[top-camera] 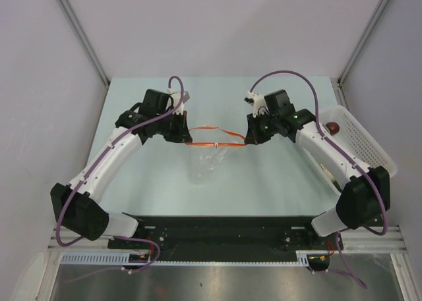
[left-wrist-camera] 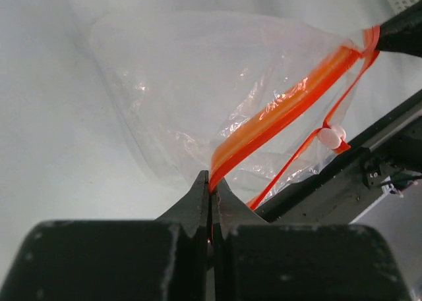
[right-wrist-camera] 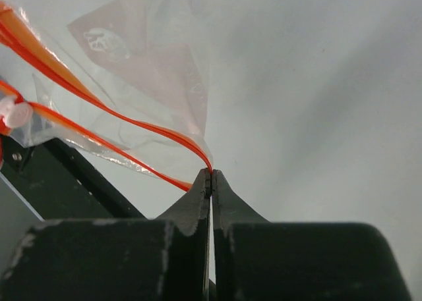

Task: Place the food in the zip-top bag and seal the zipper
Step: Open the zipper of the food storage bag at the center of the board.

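Note:
The clear zip-top bag (top-camera: 210, 163) hangs between my two grippers above the table, with nothing visible inside it. Its orange-red zipper (top-camera: 217, 143) stretches between them, the two strips parted in the middle. My left gripper (left-wrist-camera: 211, 182) is shut on one end of the zipper (left-wrist-camera: 283, 113). My right gripper (right-wrist-camera: 211, 176) is shut on the other end of the zipper (right-wrist-camera: 132, 123). A white slider (left-wrist-camera: 330, 137) sits on the near strip. Of the food, one dark red round piece (top-camera: 334, 126) shows in the basket; the rest is hidden.
A white perforated basket (top-camera: 362, 139) stands at the right edge of the table, partly behind my right arm. The black base rail (top-camera: 217, 232) runs along the near edge. Grey walls enclose the pale table on three sides.

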Tool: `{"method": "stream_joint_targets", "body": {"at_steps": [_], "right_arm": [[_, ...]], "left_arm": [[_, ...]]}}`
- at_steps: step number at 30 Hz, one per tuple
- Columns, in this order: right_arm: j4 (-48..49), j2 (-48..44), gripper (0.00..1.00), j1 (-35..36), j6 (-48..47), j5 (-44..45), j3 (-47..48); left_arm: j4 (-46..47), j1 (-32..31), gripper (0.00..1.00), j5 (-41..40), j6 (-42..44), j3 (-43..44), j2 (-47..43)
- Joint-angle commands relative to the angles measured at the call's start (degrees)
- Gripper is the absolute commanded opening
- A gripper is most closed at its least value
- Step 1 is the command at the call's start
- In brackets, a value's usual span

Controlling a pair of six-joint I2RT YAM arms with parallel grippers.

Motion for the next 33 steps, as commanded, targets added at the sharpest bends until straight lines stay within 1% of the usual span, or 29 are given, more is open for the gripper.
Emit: {"method": "stream_joint_targets", "body": {"at_steps": [1, 2, 4, 5, 8, 11, 13, 15, 16, 17, 18, 19, 20, 22, 23, 25, 26, 28, 29, 32, 33], "right_arm": [[-7.2, -1.7, 0.0, 0.1, -8.9, 3.4, 2.1], [-6.8, -2.1, 0.0, 0.4, -9.2, 2.9, 2.1], [-5.9, -2.9, 0.0, 1.2, -9.4, 1.0, 2.2], [-5.3, -3.2, 0.0, 1.8, -9.4, 0.6, 2.2], [-5.0, -4.3, 0.0, 4.5, -10.0, -0.5, 2.4], [-4.8, -5.0, 0.0, 6.1, -10.0, -0.8, 2.4], [-4.7, -4.9, 0.0, 6.0, -10.0, -0.7, 2.6], [-5.0, -4.6, 0.0, 5.5, -10.6, -0.5, 2.8], [-5.1, -4.5, 0.0, 4.9, -10.8, -0.5, 3.0], [-5.2, -4.2, 0.0, 3.8, -11.2, -0.5, 3.1], [-5.1, -4.0, 0.0, 3.1, -11.3, -0.4, 3.2], [-5.1, -3.7, 0.0, 2.6, -11.3, -0.1, 3.8], [-5.2, -3.1, 0.03, 0.9, -11.5, 0.1, 4.1], [-5.4, -2.9, 0.18, -0.9, -11.8, -0.4, 5.3], [-5.6, -2.7, 0.36, -2.2, -12.3, -1.2, 6.6], [-6.5, -2.5, 0.55, -3.5, -14.1, -2.6, 8.0], [-6.7, -2.5, 0.7, -4.1, -14.7, -4.2, 9.2], [-7.2, -2.4, 0.79, -5.2, -15.9, -4.7, 10.2], [-7.6, -2.3, 0.85, -5.3, -16.4, -4.9, 10.8], [-9.8, -1.6, 0.91, -7.5, -17.4, -6.1, 13.5], [-10.6, -1.3, 0.92, -9.4, -17.9, -6.2, 15.0]], "left_arm": [[0.7, 0.7, 0.03, -7.0, -0.6, -0.8, -0.6], [0.9, 0.7, 0.09, -6.2, -0.7, -0.9, -0.5], [1.7, 0.4, 0.16, -5.6, -0.8, -0.8, -0.3], [2.0, 0.4, 0.22, -4.7, -0.8, -0.4, -0.2], [2.8, -0.2, 0.32, -4.1, -1.0, 1.4, 0.1], [3.2, -1.0, 0.36, -4.6, -1.1, 2.8, 0.4], [3.1, -1.2, 0.36, -4.4, -0.9, 3.2, 0.6], [2.9, -1.3, 0.33, -4.3, -1.0, 3.3, 0.7], [2.9, -1.3, 0.24, -3.9, -0.9, 3.3, 0.6], [2.9, -1.3, 0.05, -3.6, -0.9, 3.3, 0.2], [3.2, -1.3, 0.0, -3.4, -1.4, 3.0, 0.0], [3.4, -1.3, 0.0, -2.7, -1.9, 2.9, -0.1], [3.8, -1.3, 0.0, -2.2, -2.3, 2.7, 0.0], [3.9, -1.3, 0.0, -0.5, -3.9, 2.2, 0.6], [4.2, -1.3, 0.0, 0.3, -4.3, 2.1, 1.4], [5.2, -1.4, 0.0, 1.6, -5.6, 1.5, 2.2], [5.6, -1.4, 0.0, 2.7, -6.0, 1.5, 2.8], [6.5, -1.5, 0.0, 3.6, -7.5, 1.9, 4.8], [6.7, -1.7, 0.0, 4.5, -7.9, 2.2, 5.5], [7.2, -2.5, 0.0, 4.5, -9.1, 3.5, 7.7], [7.5, -2.7, 0.0, 4.6, -9.3, 4.2, 8.1]]}}
